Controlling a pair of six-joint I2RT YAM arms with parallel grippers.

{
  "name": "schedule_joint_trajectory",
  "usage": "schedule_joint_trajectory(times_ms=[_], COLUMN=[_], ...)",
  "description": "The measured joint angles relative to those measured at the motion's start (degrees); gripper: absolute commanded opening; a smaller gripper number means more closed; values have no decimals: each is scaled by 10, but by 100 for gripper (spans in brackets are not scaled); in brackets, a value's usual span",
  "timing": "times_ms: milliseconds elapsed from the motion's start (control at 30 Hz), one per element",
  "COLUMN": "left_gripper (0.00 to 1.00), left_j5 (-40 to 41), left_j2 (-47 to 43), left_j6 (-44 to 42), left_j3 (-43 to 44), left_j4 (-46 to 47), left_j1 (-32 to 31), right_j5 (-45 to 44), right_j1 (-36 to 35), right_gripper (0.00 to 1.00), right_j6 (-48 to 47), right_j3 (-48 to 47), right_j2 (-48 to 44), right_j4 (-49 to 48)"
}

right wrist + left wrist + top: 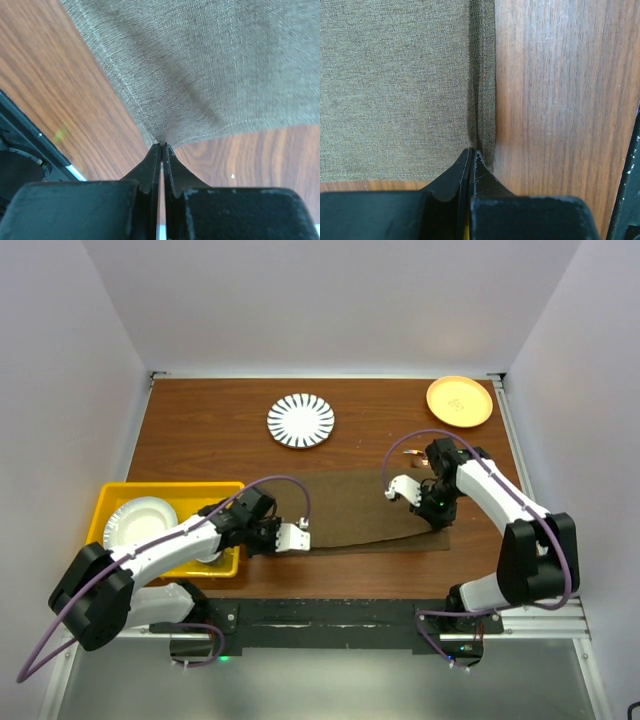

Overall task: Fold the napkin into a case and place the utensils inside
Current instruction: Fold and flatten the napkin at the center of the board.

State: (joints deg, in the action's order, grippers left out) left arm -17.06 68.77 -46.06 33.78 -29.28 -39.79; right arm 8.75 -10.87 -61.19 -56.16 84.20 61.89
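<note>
Left pincer [474, 153]: pressed together on the doubled edge at the left end of the napkin [360, 510], tips low against the worktop [220, 440].
Right pincer [162, 146]: pressed together on a corner at the right end, with the cloth rising from my tips in a small tent.
Napkin: lay as a long strip across the near middle of the worktop, between my two arms. I judged it not yet a finished case.
Step in hand: a fold, made by carrying both pinched ends across.
Doing it well: I needed to move both ends together at one height and hold the cloth taut between them so the crease ran straight. The edges should meet squarely, and I should let go only once the cloth lay flat.
Utensils: a copper glint [409, 453] just behind my right pincer may have been one, but the overhead view was too small to be sure.
Around: a striped plate [300, 421] sat well behind the cloth and an orange plate [459, 401] at the far right corner. A yellow bin [225, 490] holding a white plate [140, 522] stood beside my left arm.
In the way: nothing lay on the cloth. The bin stood close to my left arm, so a wide swing there risked a knock.
</note>
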Motion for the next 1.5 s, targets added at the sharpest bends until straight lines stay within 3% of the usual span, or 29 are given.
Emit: schedule_joint_trajectory(times_ms=[200, 467, 533, 567, 700, 833, 867, 900, 1000, 1100, 1133, 1267, 1500], left_gripper=[0, 0, 0, 9, 34, 58, 75, 81, 96, 99, 100, 100, 100], left_j5=[0, 0, 1, 2, 2, -12, -16, -21, -28, -33, -37, -20, -39], left_j2=[0, 0, 0, 0, -5, -58, -71, -79, -75, -45, -35, -2, 101], left_j6=[0, 0, 1, 1, 9, 33, 42, 52, 96, 143, 170, 260, 347], left_j3=[-11, -12, -12, -12, -12, 8, 21, 40, 111, 166, 181, 229, 307], left_j4=[6, 12, 12, 13, 6, -30, -35, -39, -24, 7, 25, 88, 128], left_j1=[0, 0, 0, 0, 0, 0, 1, 2, 12, 37, 52, 114, 122], right_j5=[0, -2, -3, -3, -1, 31, 45, 59, 105, 146, 156, 183, 251], right_j1=[0, -2, -3, -3, -3, -3, -3, -3, -3, -3, -3, -3, -2], right_gripper=[0, 0, 10, 22, 46, 70, 77, 85, 91, 93, 98, 98, 98], right_j6=[2, 7, 9, 10, 14, 22, 28, 35, 75, 139, 160, 293, 502], right_j3=[20, 61, 61, 61, 54, -16, -42, -70, -164, -234, -248, -294, -370], right_j2=[-19, 36, 58, 65, 73, 61, 55, 49, 45, 52, 55, 61, 119], right_j4=[14, -16, -26, -32, -25, 27, 36, 42, 49, 25, 14, -73, -217])
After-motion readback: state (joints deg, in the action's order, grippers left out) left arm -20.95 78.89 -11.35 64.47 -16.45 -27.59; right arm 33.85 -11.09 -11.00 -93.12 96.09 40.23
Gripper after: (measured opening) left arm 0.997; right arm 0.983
